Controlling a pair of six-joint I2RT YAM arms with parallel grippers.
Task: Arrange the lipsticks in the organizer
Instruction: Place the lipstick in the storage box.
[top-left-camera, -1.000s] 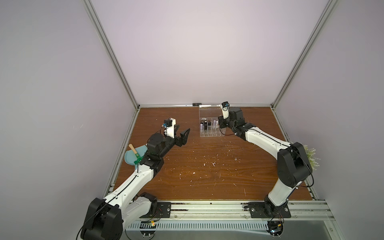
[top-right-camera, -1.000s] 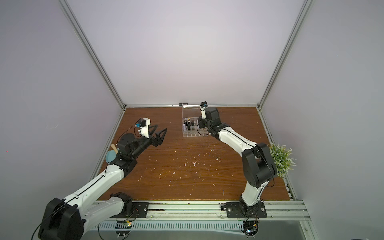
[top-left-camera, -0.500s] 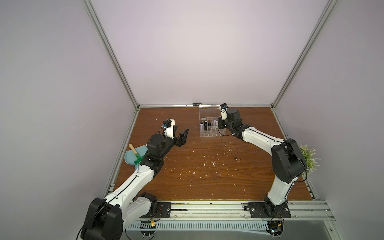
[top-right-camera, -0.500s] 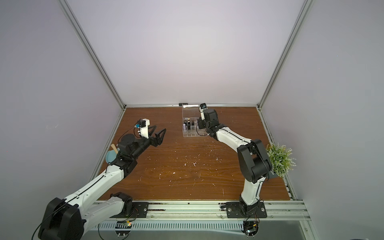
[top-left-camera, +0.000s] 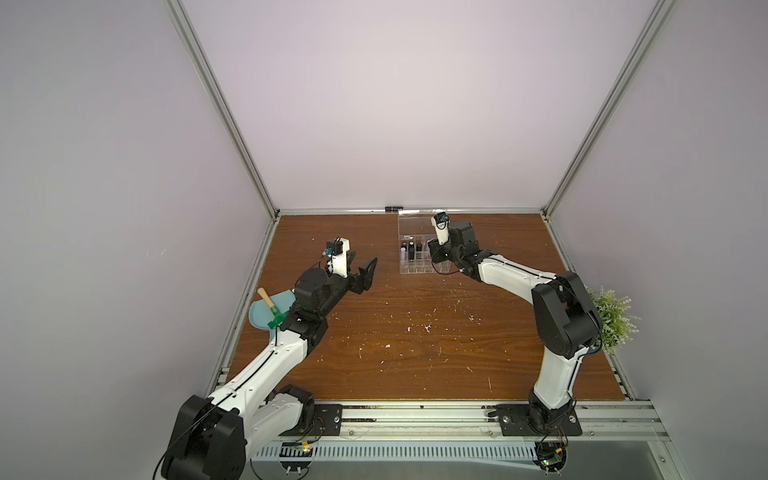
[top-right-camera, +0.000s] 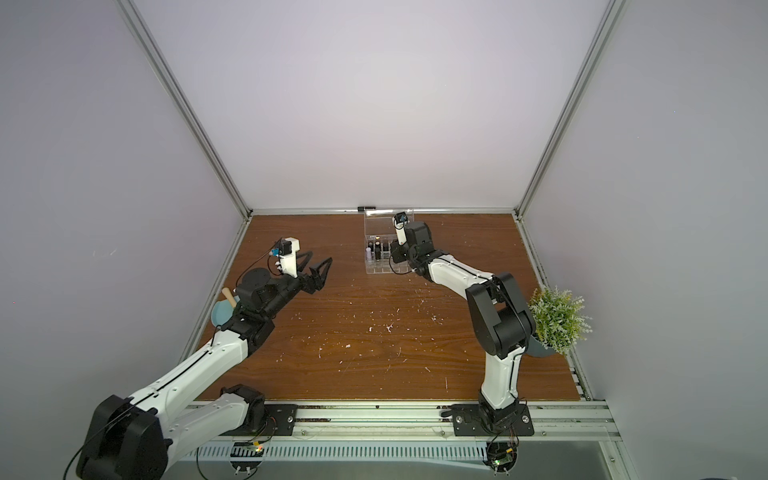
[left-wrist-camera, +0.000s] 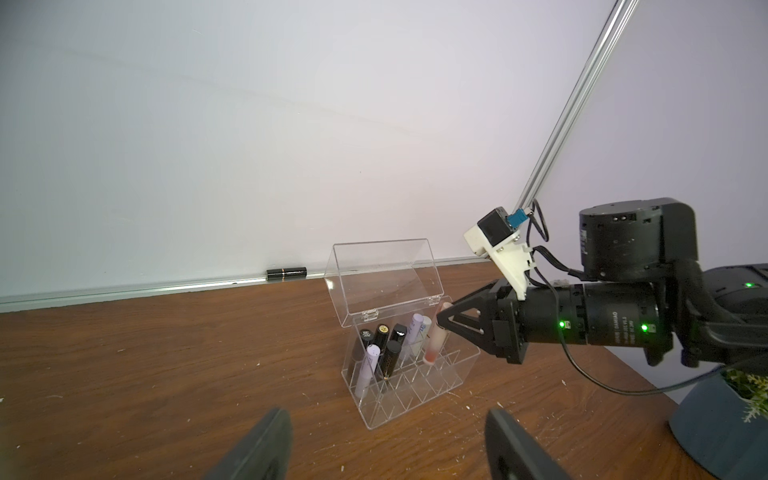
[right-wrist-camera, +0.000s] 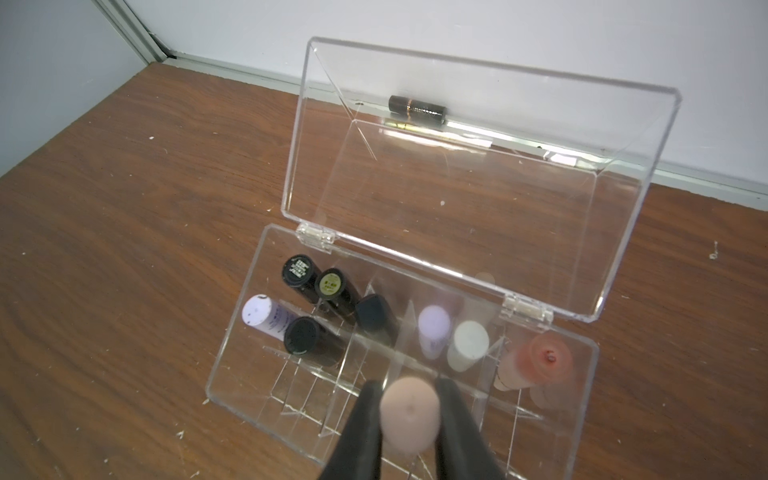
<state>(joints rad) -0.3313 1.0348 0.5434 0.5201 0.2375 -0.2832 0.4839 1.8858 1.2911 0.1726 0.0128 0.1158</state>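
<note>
The clear organizer (top-left-camera: 419, 266) (top-right-camera: 382, 266) (left-wrist-camera: 415, 399) (right-wrist-camera: 257, 399) stands at the back of the table with its lid up. Several lipsticks stand in its back rows: black (right-wrist-camera: 297, 270), lilac (right-wrist-camera: 257, 311), white (right-wrist-camera: 469, 338) and peach-pink (right-wrist-camera: 540, 361). My right gripper (right-wrist-camera: 409, 399) (left-wrist-camera: 442, 322) (top-left-camera: 434, 254) is shut on a peach-pink lipstick (right-wrist-camera: 409, 415) (left-wrist-camera: 434, 340), held upright over the organizer's cells. A black lipstick (left-wrist-camera: 286, 273) (right-wrist-camera: 417, 109) (top-left-camera: 394, 207) lies against the back wall. My left gripper (top-left-camera: 365, 262) (top-right-camera: 320, 257) (left-wrist-camera: 386, 444) hangs open and empty, left of the organizer.
A teal dustpan (top-left-camera: 266, 313) with a wooden-handled brush (top-left-camera: 266, 297) lies at the left edge behind my left arm. A potted plant (top-left-camera: 611, 316) (top-right-camera: 557, 320) stands at the right edge. White crumbs (top-left-camera: 426, 328) litter the wooden table (top-left-camera: 415, 361).
My right gripper has shifted slightly left and down over the organizer with the peach-pink lipstick. The left arm has not moved.
</note>
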